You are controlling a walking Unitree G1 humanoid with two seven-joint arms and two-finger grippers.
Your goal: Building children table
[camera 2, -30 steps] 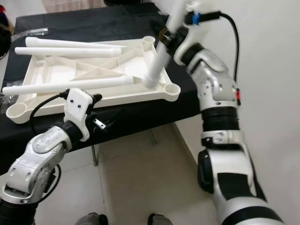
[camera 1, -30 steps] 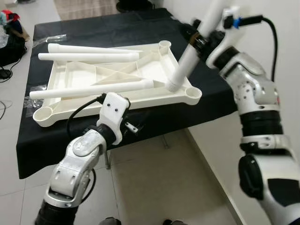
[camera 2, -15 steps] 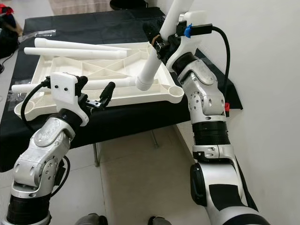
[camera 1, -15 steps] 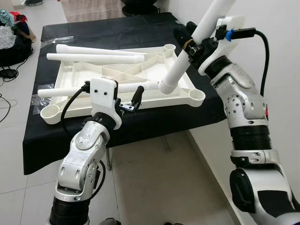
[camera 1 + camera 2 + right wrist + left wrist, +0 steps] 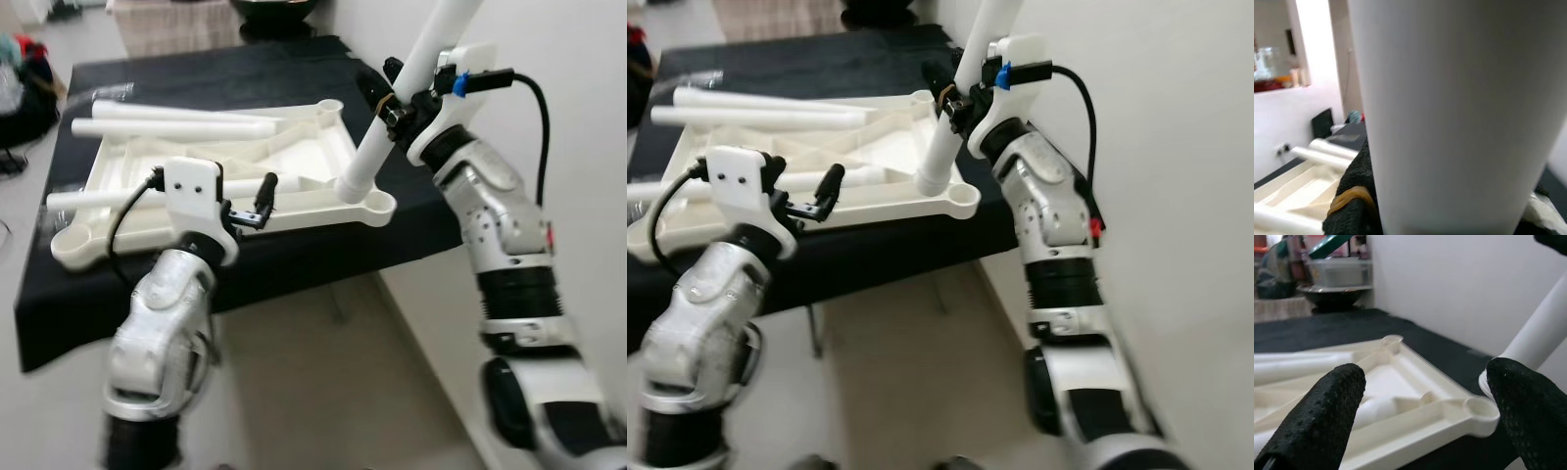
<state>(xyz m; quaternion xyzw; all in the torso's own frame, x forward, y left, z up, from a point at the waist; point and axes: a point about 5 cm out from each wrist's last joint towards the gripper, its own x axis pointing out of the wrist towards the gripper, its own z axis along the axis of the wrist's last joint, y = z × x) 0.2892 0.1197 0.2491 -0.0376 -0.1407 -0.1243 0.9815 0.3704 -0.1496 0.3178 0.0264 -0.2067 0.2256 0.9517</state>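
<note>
A white plastic tabletop (image 5: 323, 147) lies upside down on the black-covered table (image 5: 245, 69). My right gripper (image 5: 390, 100) is shut on a white table leg (image 5: 392, 108), held tilted. The leg's lower end (image 5: 353, 183) hovers just beside the tabletop's near right corner socket (image 5: 378, 205), which also appears in the left wrist view as the socket (image 5: 1481, 407). My left gripper (image 5: 252, 206) is open and empty at the tabletop's near edge, its fingers (image 5: 1322, 421) spread wide. Three loose legs rest on the tabletop: two (image 5: 176, 125) at the far side, one (image 5: 98, 196) nearer.
A white wall (image 5: 568, 59) runs close along the right of the table. Pale floor (image 5: 323, 392) lies in front of and below the table edge. A dark bag and clutter (image 5: 24, 88) sit on the floor at the far left. A bowl (image 5: 1327, 293) stands beyond the table.
My left gripper rose a little above the tabletop's near rim. The held leg's lower end shifted closer to the near right corner socket. The camera also moved.
</note>
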